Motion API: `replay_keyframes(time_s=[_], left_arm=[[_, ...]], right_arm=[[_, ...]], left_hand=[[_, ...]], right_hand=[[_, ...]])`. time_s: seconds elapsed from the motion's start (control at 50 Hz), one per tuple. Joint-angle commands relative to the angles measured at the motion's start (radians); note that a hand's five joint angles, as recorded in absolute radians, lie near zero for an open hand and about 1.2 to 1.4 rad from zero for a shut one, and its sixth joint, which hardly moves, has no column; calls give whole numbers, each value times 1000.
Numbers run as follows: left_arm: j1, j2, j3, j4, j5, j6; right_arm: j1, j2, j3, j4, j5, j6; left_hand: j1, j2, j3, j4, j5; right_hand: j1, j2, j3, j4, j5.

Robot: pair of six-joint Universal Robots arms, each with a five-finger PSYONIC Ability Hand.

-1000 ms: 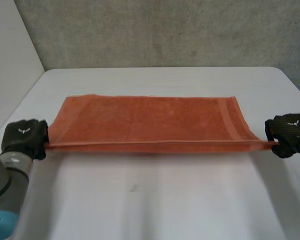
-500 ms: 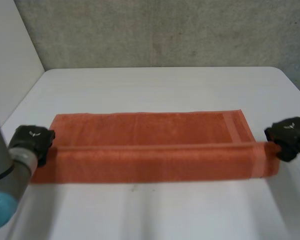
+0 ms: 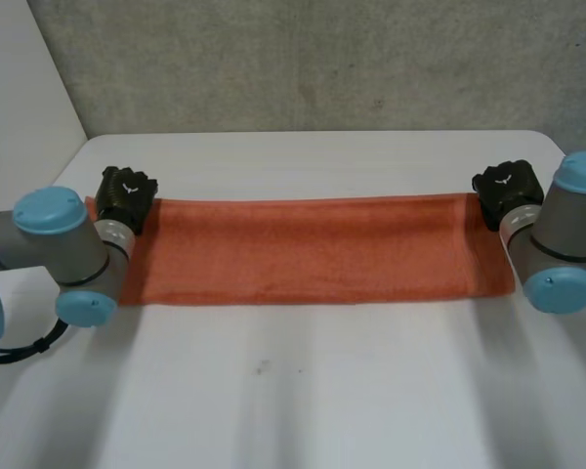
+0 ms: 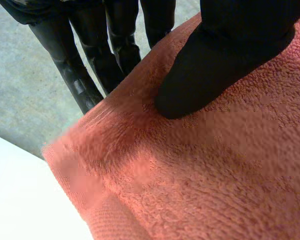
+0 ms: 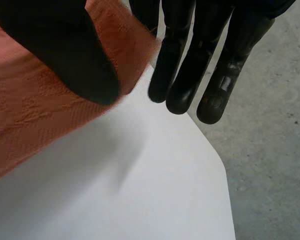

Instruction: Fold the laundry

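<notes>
The orange towel [image 3: 303, 249] is soft and floppy, best held by its corners; the left hand [image 4: 230, 50] pinches one, and the right hand [image 5: 55, 45] holds another

head: mounted centrally behind the desk [image 3: 322, 391], aimed down across it | wrists: held very close at the towel [image 3: 303, 249] ends | shared: towel's far corners, also seen from head

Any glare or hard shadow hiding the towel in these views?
Head view: even light, no glare on the white table or orange terry towel. Left wrist view: towel evenly lit. Right wrist view: table bright, no glare on the towel.
</notes>
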State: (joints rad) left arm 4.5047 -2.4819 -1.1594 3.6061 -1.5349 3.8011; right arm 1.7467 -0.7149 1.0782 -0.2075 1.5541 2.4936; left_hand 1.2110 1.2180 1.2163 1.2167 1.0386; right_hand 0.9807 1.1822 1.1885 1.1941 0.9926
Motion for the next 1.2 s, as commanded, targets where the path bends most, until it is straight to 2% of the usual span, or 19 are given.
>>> replay_keyframes(time_s=[0.02, 0.12, 0.22, 0.24, 0.28, 0.32, 0.34, 0.38, 0.4, 0.44, 0.5, 0.54, 0.66, 0.7, 0.76, 0.86, 0.98, 1.2], left_arm=[[-7, -29, 6, 72, 2, -1], [-35, 1, -28, 160, 7, -3], [-42, 95, -89, 203, 1, -4], [-42, 131, -118, 203, -2, -8], [-42, 179, -151, 198, -5, -11], [-42, 283, -247, 197, -7, -15], [-42, 284, -247, 197, -7, -15], [-42, 394, -362, 195, -7, -24], [-42, 394, -362, 195, -7, -24], [-45, 451, -421, 195, -7, -35], [-53, 543, -533, 195, -8, -86], [-73, 619, -626, 194, -11, -167], [-84, 712, -726, 158, -34, -301], [-85, 730, -760, 97, -63, -380], [-85, 730, -766, 55, -77, -417], [-79, 719, -763, -78, -111, -532], [-81, 707, -761, -93, -113, -555], [-79, 701, -763, -92, -111, -555]], right_arm=[[30, 72, -78, 10, 57, -1], [34, 20, -73, 10, 76, 14], [24, -173, 11, 7, 69, 102], [24, -173, 11, 7, 69, 102], [22, -291, 80, 14, 44, 165], [23, -345, 119, 19, 29, 186], [24, -345, 120, 19, 29, 186], [19, -428, 221, 25, -20, 206], [19, -428, 221, 25, -20, 206], [7, -500, 320, 43, -75, 208], [-6, -541, 368, 66, -94, 205], [-42, -589, 446, 123, -127, 206], [-79, -592, 545, 169, -172, 202], [-95, -589, 600, 149, -212, 199], [-119, -566, 641, 110, -264, 192], [-138, -476, 661, 28, -289, 189], [-157, -390, 646, -42, -295, 180], [-170, -311, 608, -56, -290, 103]], left_hand=[[-1027, -1034, -1032, -1033, -1029], [-1036, -1044, -1042, -1042, -1039], [-1036, -1044, -1042, -1042, -1039], [-1036, -1044, -1042, -1042, -1039], [-1036, -1044, -1042, -1042, -1039], [-1036, -1044, -1042, -1042, -1039], [-1036, -1044, -1042, -1042, -1039], [-1036, -1044, -1042, -1042, -1039], [-1036, -1044, -1042, -1042, -1039], [-1036, -1044, -1042, -1042, -1039], [-1036, -1044, -1042, -1042, -1039], [-1036, -1044, -1042, -1042, -1039], [-1036, -1044, -1042, -1042, -1039], [-1036, -1044, -1042, -1042, -1039], [-1036, -1044, -1042, -1042, -1039], [-1036, -1044, -1042, -1042, -1039], [-1036, -1044, -1042, -1042, -1039], [-1036, -1044, -1042, -1042, -1039]], right_hand=[[-806, -1008, -1014, -1020, -993], [-806, -1008, -1014, -1020, -993], [-806, -1008, -1014, -1020, -993], [-806, -1008, -1014, -1020, -993], [-806, -1008, -1014, -1020, -993], [-806, -1008, -1014, -1020, -993], [-806, -1008, -1014, -1020, -993], [-806, -1008, -1014, -1020, -993], [-806, -1008, -1014, -1020, -993], [-806, -1008, -1014, -1020, -993], [-806, -1008, -1014, -1020, -993], [-770, -971, -978, -983, -956], [-658, -859, -866, -871, -844], [-556, -757, -764, -769, -742], [-494, -695, -701, -707, -680], [-426, -627, -634, -639, -612], [-327, -528, -534, -540, -513], [-235, -437, -443, -449, -422]])
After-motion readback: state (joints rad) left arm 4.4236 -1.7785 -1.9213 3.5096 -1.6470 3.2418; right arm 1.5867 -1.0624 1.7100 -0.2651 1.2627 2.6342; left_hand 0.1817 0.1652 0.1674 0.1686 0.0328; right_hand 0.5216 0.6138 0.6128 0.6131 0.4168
